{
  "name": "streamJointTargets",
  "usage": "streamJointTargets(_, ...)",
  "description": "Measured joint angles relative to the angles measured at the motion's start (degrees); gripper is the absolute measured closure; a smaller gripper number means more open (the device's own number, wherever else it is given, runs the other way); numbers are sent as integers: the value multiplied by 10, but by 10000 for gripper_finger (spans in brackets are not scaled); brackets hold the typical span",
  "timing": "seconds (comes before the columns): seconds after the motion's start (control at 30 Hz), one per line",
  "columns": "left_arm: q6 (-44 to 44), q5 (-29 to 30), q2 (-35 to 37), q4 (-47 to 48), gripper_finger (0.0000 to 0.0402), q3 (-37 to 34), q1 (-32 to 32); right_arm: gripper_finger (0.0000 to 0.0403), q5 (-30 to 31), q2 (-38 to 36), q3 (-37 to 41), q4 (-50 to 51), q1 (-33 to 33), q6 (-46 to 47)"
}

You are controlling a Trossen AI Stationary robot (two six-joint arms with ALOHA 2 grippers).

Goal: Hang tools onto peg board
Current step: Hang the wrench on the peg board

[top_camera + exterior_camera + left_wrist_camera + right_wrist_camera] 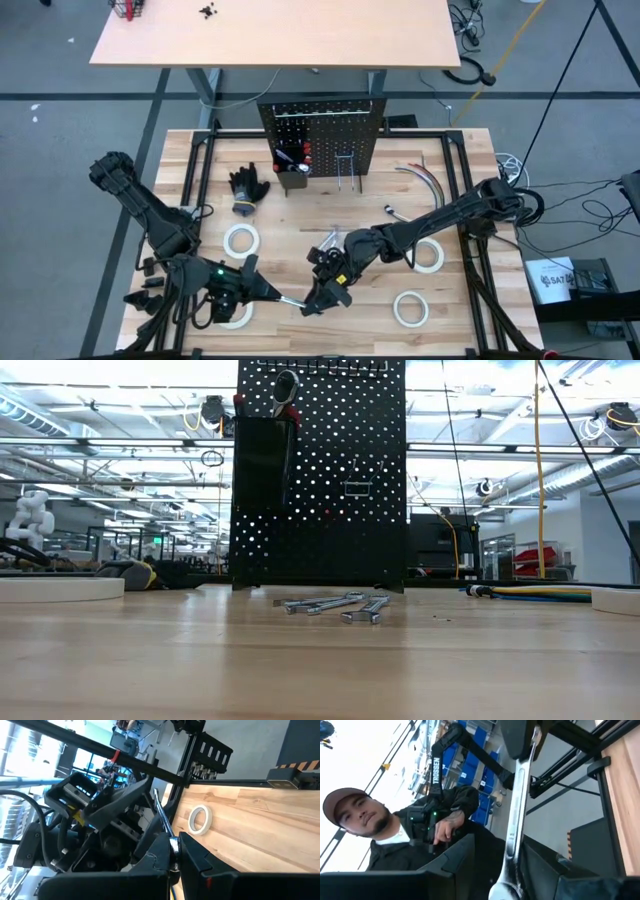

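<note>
A silver wrench (292,301) hangs well above the table's front middle, held at one end. My left gripper (272,296) is shut on one end; in the left wrist view the wrench (161,812) runs out from my left gripper (174,845). My right gripper (322,297) is part open around the other end. In the right wrist view the wrench (519,805) rises from my right gripper (512,880) toward the left one. The black peg board (320,135) stands upright at the back, with its bin (292,160) holding screwdrivers. More wrenches (335,603) lie before it.
White tape rolls (241,239) (410,308) (430,255) lie on the wood top, and another (235,315) is under the left arm. Black gloves (248,187) and cables (420,178) lie near the board. A person (370,825) sits beyond the table.
</note>
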State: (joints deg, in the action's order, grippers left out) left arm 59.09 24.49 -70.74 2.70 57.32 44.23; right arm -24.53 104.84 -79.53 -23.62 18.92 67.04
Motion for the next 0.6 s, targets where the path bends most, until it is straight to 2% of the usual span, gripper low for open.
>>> streamJointTargets(0.27,-1,0,0,-1,391,0,0,276,5,0,0,-2,1,-7)
streamJointTargets(0.5,-1,-7,0,-3,390,0,0,353,5,0,0,2,2,-18)
streamJointTargets(0.6,4,-18,0,-4,367,0,-1,386,8,2,1,6,6,-24)
